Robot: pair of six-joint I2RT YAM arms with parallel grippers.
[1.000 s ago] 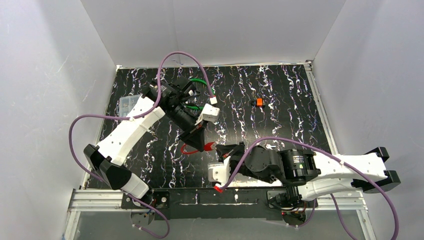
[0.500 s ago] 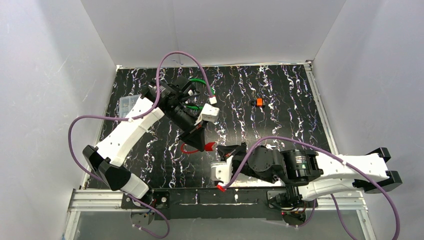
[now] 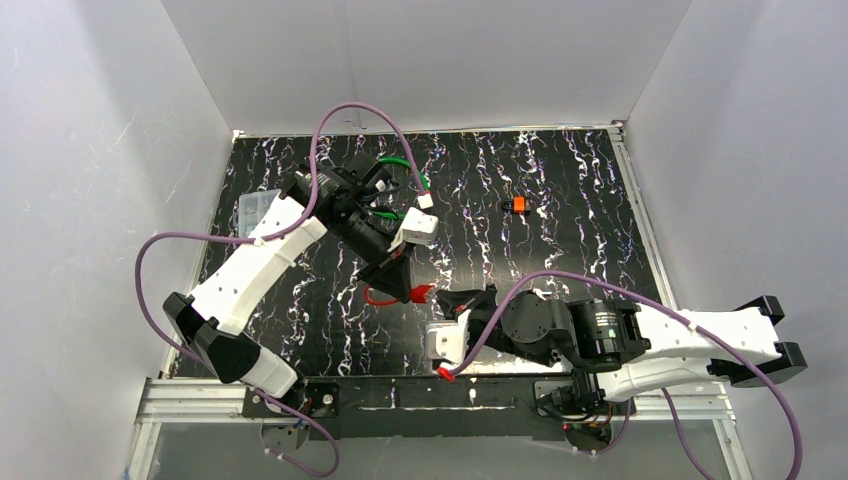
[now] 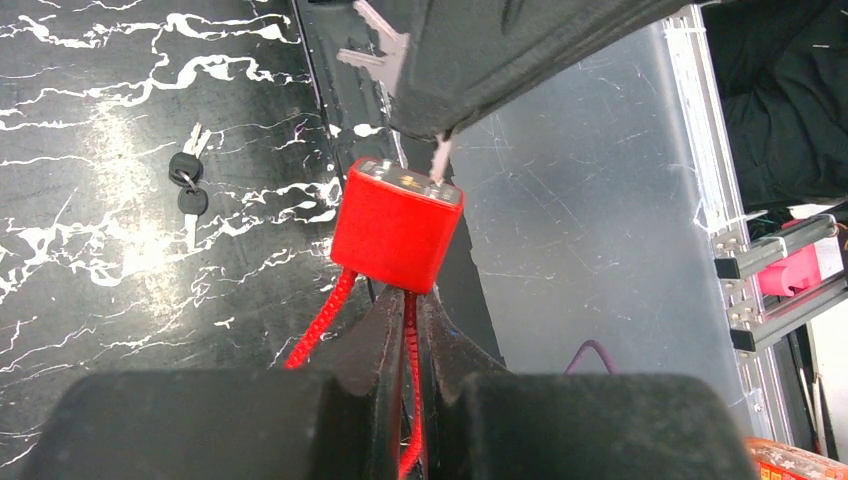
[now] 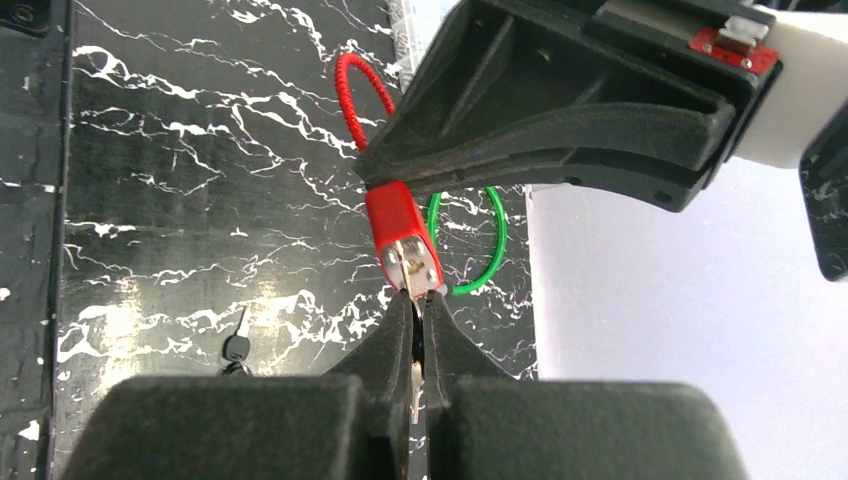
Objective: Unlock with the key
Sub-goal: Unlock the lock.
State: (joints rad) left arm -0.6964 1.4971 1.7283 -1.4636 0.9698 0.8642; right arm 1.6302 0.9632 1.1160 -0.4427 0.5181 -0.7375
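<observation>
The red padlock (image 4: 395,225) hangs in the air, and my left gripper (image 4: 408,300) is shut on its red cable shackle (image 4: 318,325) just below the body. From above, the lock (image 3: 421,293) sits between the two grippers near the table's front middle. My right gripper (image 5: 420,300) is shut on a silver key (image 5: 414,378). Its fingertips are a little short of the lock's metal keyhole face (image 5: 415,265). In the left wrist view the key's tip (image 4: 438,160) meets that face; how deep it sits I cannot tell.
A pair of black-headed keys (image 4: 188,188) lies on the black marbled table (image 3: 560,240). A green cable lock (image 5: 484,245) lies behind, an orange piece (image 3: 515,205) at the back right, a clear box (image 3: 255,207) at the left edge.
My right wrist has shifted a little to the right while staying at the lock. The left gripper still holds the lock in nearly the same place.
</observation>
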